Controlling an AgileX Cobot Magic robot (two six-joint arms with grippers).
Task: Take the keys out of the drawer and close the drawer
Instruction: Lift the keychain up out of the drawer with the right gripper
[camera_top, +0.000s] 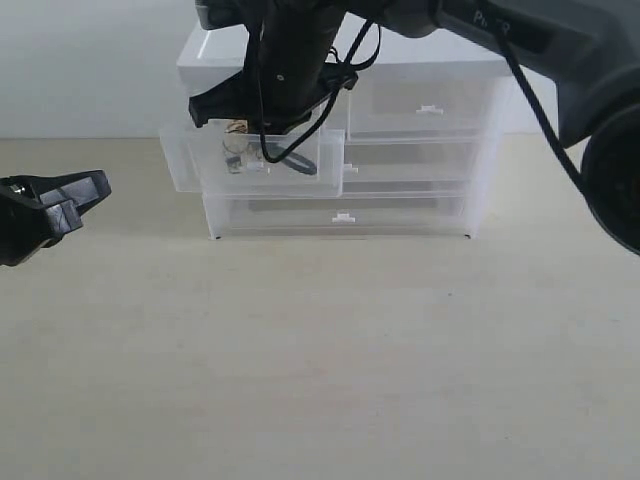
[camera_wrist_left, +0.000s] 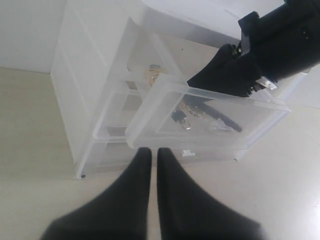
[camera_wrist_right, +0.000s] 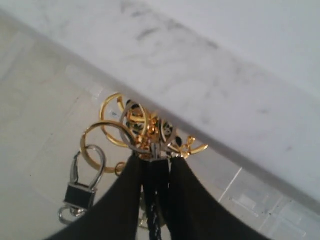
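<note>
We saw the keys (camera_wrist_right: 142, 131) inside the drawer (camera_top: 200, 172), the left half-width one, which stood pulled out from the front of the chest (camera_top: 205, 58). The bunch's long axis ran roughly along the drawer's front wall. Its gold rings (camera_wrist_right: 131, 120) lay toward the chest's left side and its black cord loop (camera_top: 292, 160) trailed toward the chest's middle. Round panda charms (camera_wrist_right: 167, 132) sat among the rings, and a silver clasp (camera_wrist_right: 80, 195) with a black block hung from one ring. The right gripper (camera_wrist_right: 155, 156) was clamped on the keys where cord met rings; whether they touched the drawer floor we could not tell. The chest's right half-width drawer (camera_top: 425, 105) was pushed in. The left gripper (camera_wrist_left: 150, 159), fingers together, hovered well apart from the chest's left front.
</note>
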